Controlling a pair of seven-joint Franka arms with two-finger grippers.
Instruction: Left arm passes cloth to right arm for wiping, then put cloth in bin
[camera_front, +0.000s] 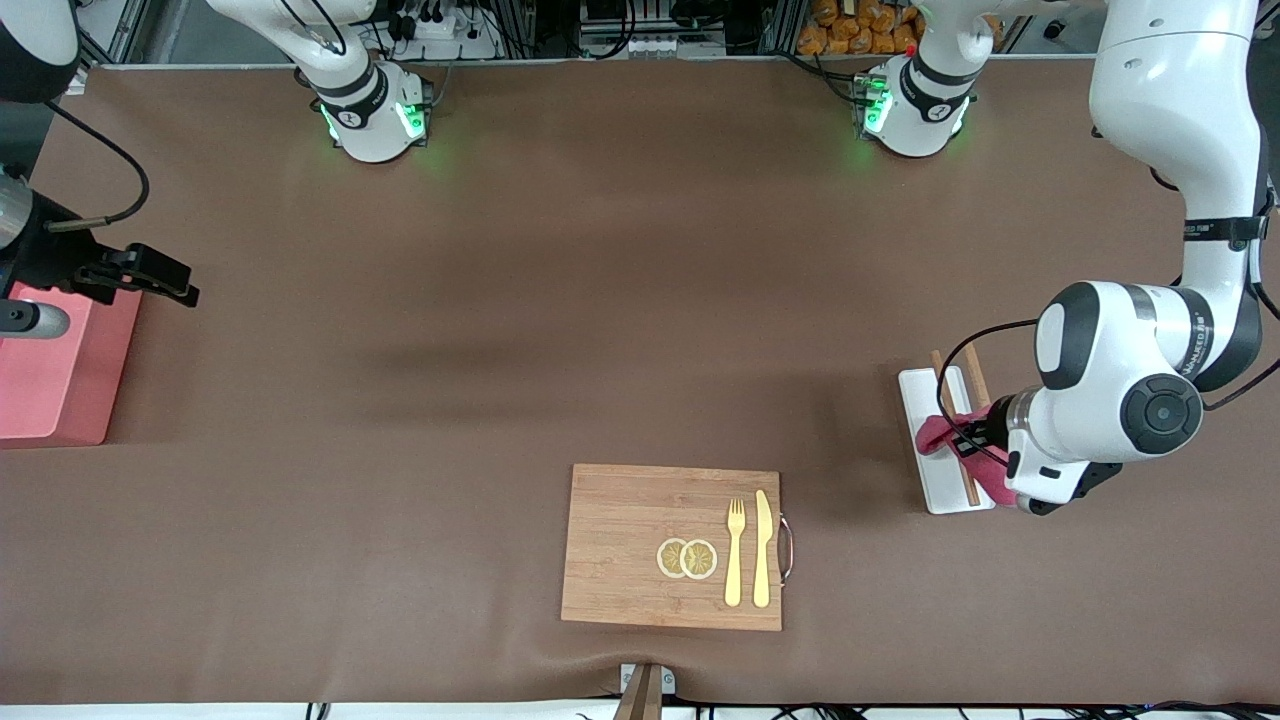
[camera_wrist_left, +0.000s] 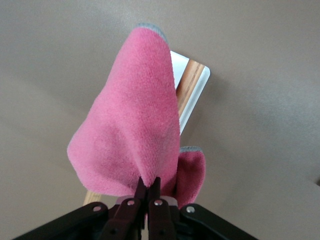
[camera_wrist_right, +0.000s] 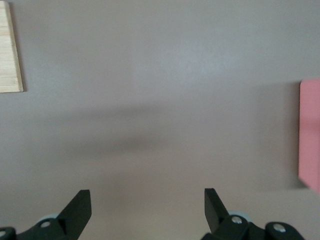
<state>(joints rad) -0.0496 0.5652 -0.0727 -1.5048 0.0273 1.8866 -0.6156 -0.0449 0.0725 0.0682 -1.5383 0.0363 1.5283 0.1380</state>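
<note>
The left gripper (camera_wrist_left: 148, 187) pinches the cloth (camera_wrist_left: 132, 120) up over the white tray (camera_front: 935, 470); the right gripper (camera_wrist_right: 147, 207) waits spread apart beside the bin (camera_front: 55, 365)

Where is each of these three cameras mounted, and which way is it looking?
Front view: high across the table, facing both arms' bases; shows the cutting board, bin, white tray.
Left wrist view: on the left arm's wrist, looking down past the left gripper shut on the cloth over the tray.
Right wrist view: on the right arm's wrist, looking down at the table between the open right gripper fingers.
Shared: front and left wrist views both show cloth and tray.
</note>
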